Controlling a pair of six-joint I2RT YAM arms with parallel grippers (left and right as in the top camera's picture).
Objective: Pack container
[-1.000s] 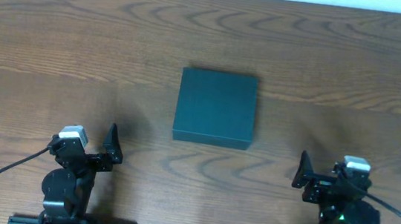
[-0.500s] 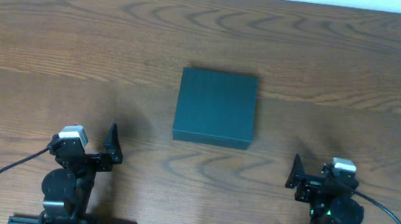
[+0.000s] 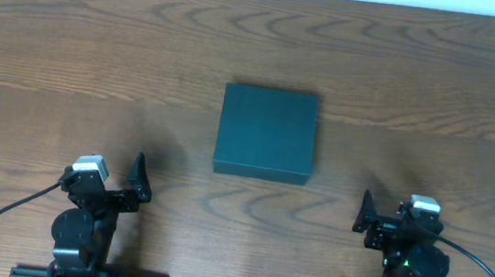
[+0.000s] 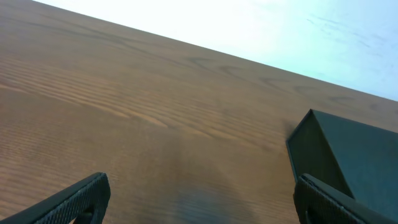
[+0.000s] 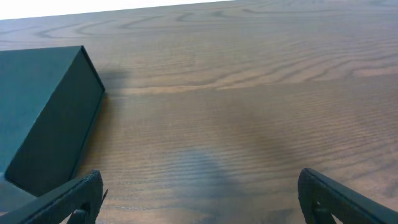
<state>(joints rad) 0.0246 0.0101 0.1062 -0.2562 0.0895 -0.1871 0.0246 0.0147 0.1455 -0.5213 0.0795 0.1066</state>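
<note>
I see the container (image 3: 266,133) lying shut at the middle of the wooden table (image 3: 73,46), so its inside is hidden from me. Overhead I get its flat top; the wrist cameras give me its side walls. The left gripper (image 4: 200,202) and right gripper (image 5: 202,196) sit near the front edge, well apart from it, jaws spread wide, holding nothing. A pale wall (image 4: 280,31) lies beyond.

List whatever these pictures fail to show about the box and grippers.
Inside of the container: hidden in all views by its closed lid.
Its full outline: cut off by the right edge in the left wrist view, the left edge in the right wrist view.
Both wrist views show only fingertips of the left gripper and right gripper; the bottom edge cuts the rest.
</note>
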